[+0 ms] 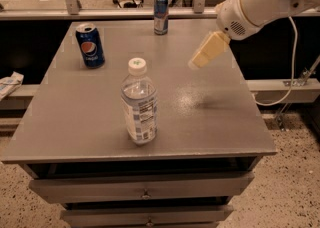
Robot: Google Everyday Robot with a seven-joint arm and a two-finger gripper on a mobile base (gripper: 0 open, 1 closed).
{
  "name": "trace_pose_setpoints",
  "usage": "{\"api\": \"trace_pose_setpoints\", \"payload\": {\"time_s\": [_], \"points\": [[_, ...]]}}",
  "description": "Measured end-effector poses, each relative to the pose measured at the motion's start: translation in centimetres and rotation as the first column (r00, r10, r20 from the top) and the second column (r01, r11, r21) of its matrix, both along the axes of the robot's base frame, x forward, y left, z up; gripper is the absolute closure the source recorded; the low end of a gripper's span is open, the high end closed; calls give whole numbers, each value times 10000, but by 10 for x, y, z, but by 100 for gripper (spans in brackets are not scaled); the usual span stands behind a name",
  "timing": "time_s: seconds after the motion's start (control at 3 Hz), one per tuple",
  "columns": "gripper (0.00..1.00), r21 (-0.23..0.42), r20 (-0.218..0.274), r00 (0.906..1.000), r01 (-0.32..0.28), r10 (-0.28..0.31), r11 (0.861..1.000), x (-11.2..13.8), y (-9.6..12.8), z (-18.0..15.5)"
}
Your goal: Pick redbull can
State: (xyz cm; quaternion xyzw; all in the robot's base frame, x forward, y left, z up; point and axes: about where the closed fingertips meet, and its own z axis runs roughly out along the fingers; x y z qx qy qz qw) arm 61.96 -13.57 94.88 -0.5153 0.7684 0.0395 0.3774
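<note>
The slim can [160, 14] stood upright at the far edge of the table [215, 122], close to the back rim and well apart from everything else on it. The gripper [195, 63] hung in the air over the right half of the table, angled down and to the left. It was nearer to me than the can, off to the can's right, and touching nothing. I could not tell whether it was apart or together; from my spot it looked like one pale wedge.

To my eye the can would be a light thing with a thin metal wall, stiff enough until squeezed hard and then quick to dent. Its printed skin looked smooth, so likely slippery. Being tall and narrow, it would tip at a slight knock, and a shove from the front could send it off the back edge. I could not see whether it was full or opened.

I judged the best hold to be across the middle of its body from the side, below the silver top, with a modest squeeze. The wider can [90, 45] and the water bottle [139, 103] stood well clear of that approach.
</note>
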Motion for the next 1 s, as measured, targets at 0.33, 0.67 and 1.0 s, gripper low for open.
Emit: {"api": "trace_pose_setpoints", "payload": {"time_s": [0.33, 0.67, 1.0], "points": [[0, 140, 42, 10000, 40, -41, 9999, 3, 2, -1], [0, 1200, 347, 9983, 424, -468, 9919, 30, 9, -9], [0, 2372, 754, 9909, 905, -1112, 9672, 75, 11, -12]]}}
